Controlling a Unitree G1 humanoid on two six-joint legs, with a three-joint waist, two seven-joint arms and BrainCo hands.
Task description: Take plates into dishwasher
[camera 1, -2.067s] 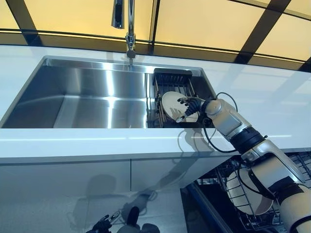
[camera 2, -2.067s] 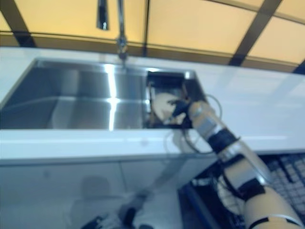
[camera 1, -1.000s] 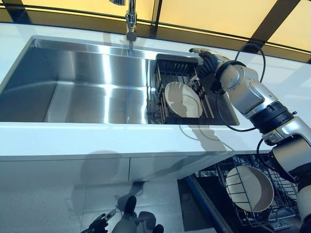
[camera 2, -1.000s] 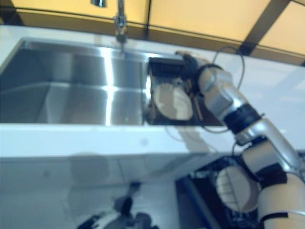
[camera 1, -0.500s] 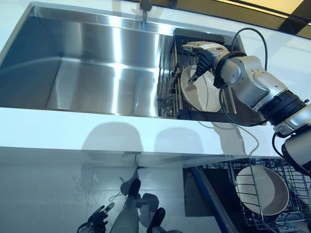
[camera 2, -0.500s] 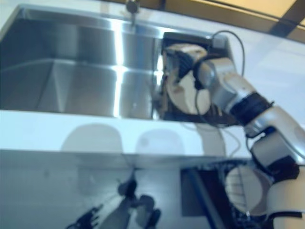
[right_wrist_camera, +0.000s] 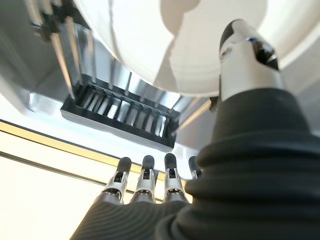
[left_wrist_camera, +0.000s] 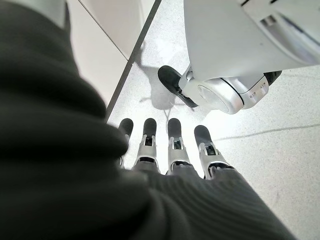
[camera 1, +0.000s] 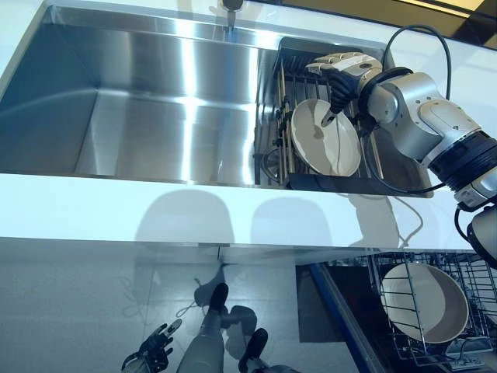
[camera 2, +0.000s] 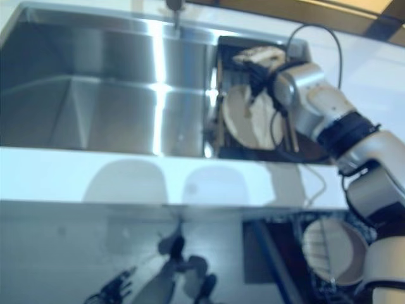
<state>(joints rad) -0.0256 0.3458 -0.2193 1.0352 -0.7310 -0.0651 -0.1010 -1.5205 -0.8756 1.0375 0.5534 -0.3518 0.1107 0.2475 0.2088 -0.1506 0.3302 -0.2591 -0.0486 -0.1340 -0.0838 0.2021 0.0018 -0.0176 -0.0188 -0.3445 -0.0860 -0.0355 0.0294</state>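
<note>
a big shiny sink (camera 1: 140, 109) set in a white surface (camera 1: 116, 210), with a dark rack (camera 1: 289, 167) at its right end. one pale plate (camera 1: 326, 138) standing tilted in that rack, just left of the right hand (camera 1: 342, 74). right hand up over the back of the rack, fingers (right_wrist_camera: 145, 182) straight and spread in a row, holding nothing. thumb (right_wrist_camera: 242, 55) sticking out over the plate's face, very near it; cannot tell if touching. down low on the right, an open dishwasher basket (camera 1: 466, 342) made of wire, with a second pale plate (camera 1: 423, 303) standing on edge inside. left hand (camera 1: 147, 357) hanging far down by the floor (left_wrist_camera: 280, 150), fingers straight and loose, nothing in it. tap (camera 1: 231, 8) peeking in at the back of the sink.
</note>
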